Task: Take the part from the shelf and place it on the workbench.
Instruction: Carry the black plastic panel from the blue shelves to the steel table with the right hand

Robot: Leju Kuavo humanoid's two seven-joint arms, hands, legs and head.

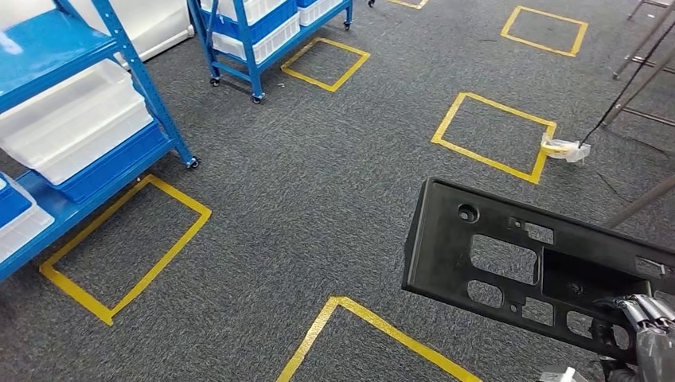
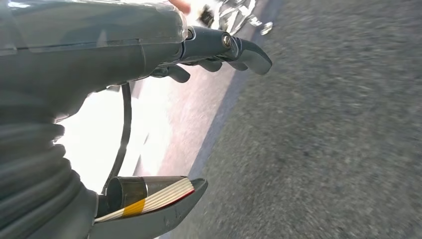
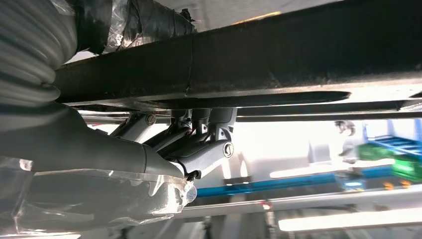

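Grey carpet (image 1: pixel 318 207) bkgd; right robot hand (image 1: pixel 649 326) grips black perforated part (image 1: pixel 517 263).

Held over the floor (image 1: pixel 318 207) at lower right, the part (image 1: pixel 509 267), gripped at its near right end by the right hand (image 1: pixel 645 326), with the taped floor squares spread below and beyond it: one (image 1: pixel 127 247) at left beside the shelf, one (image 1: pixel 493 135) just past the part's far edge, one (image 1: pixel 326 62) farther back. Standing along the left edge, the near shelf (image 1: pixel 119 72) with bins (image 1: pixel 72 119) on its levels; behind it, a second shelf (image 1: pixel 255 40) just left of the far square. Hanging above the floor apart from all this, the left hand (image 2: pixel 149 55), holding nothing.
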